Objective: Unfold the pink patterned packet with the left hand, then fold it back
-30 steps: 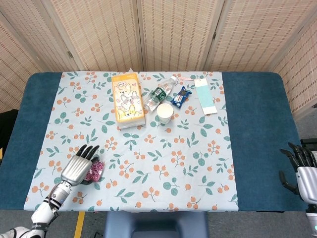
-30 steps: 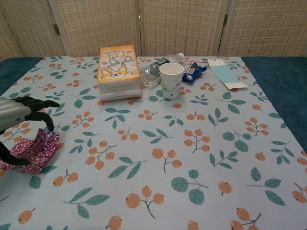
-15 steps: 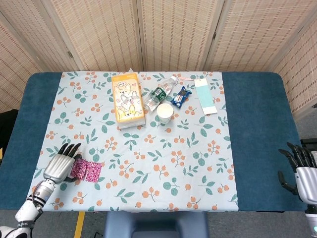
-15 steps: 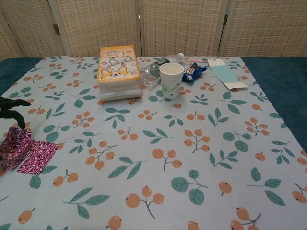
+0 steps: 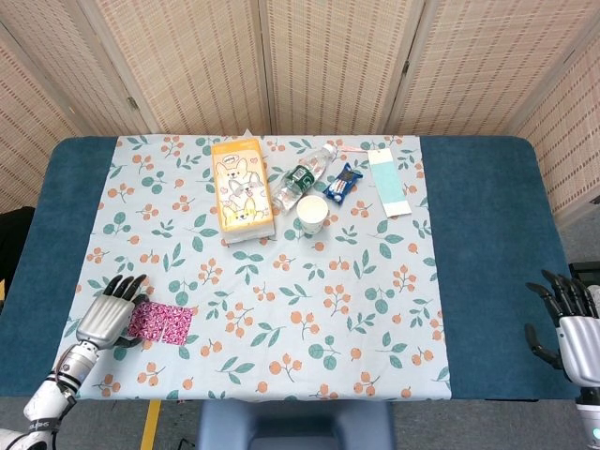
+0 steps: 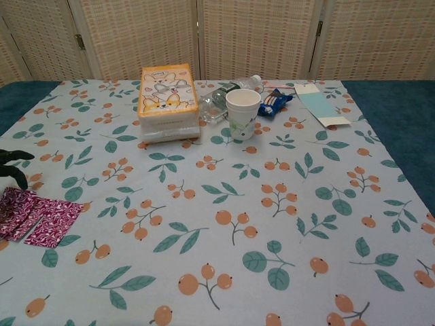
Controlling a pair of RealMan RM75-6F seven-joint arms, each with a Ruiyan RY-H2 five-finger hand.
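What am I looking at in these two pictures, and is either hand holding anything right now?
You see one robot's two cameras: the head view looks down on the whole table, and the chest view looks across it from lower down. The left hand sits at the near left, fingers spread, beside the pink patterned packet, which lies opened flat on the floral tablecloth; whether it touches the packet's edge is unclear. The right hand is open at the far right, holding nothing. Farther back stand a tissue box, a water bottle lying down, a paper cup, a blue snack wrapper and a pale blue card.

You have a tissue box (image 5: 242, 189), bottle (image 5: 303, 175), paper cup (image 5: 312, 214), snack wrapper (image 5: 344, 183) and card (image 5: 387, 181) on the floral cloth (image 5: 309, 309).
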